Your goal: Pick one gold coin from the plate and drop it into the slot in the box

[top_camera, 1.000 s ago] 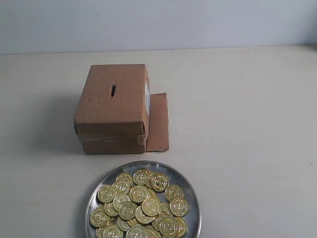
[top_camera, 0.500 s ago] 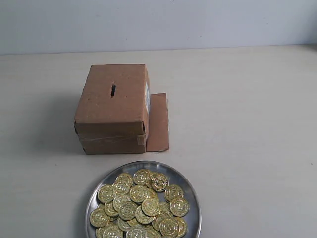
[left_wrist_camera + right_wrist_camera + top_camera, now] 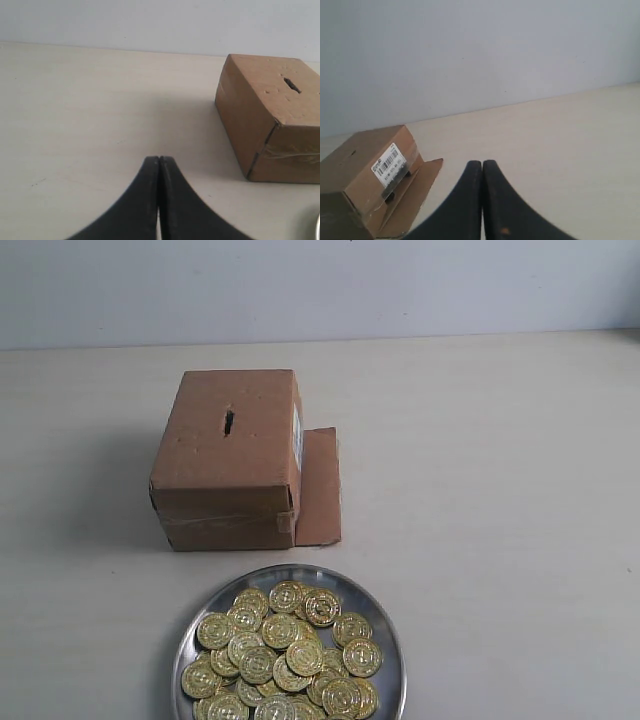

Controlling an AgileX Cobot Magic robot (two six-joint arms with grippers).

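Wrist views show left gripper (image 3: 158, 159) and right gripper (image 3: 482, 162) clenched empty; open one over the plate (image 3: 380, 615) near the box (image 3: 230, 455), pinching an outlying coin (image 3: 362, 657).

One box (image 3: 228, 465), one plate (image 3: 388, 638), one slot (image 3: 229, 422), over twenty gold coins (image 3: 280, 650)

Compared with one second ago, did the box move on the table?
No. In the exterior view the box sits at the same spot behind the plate, its flap unchanged.
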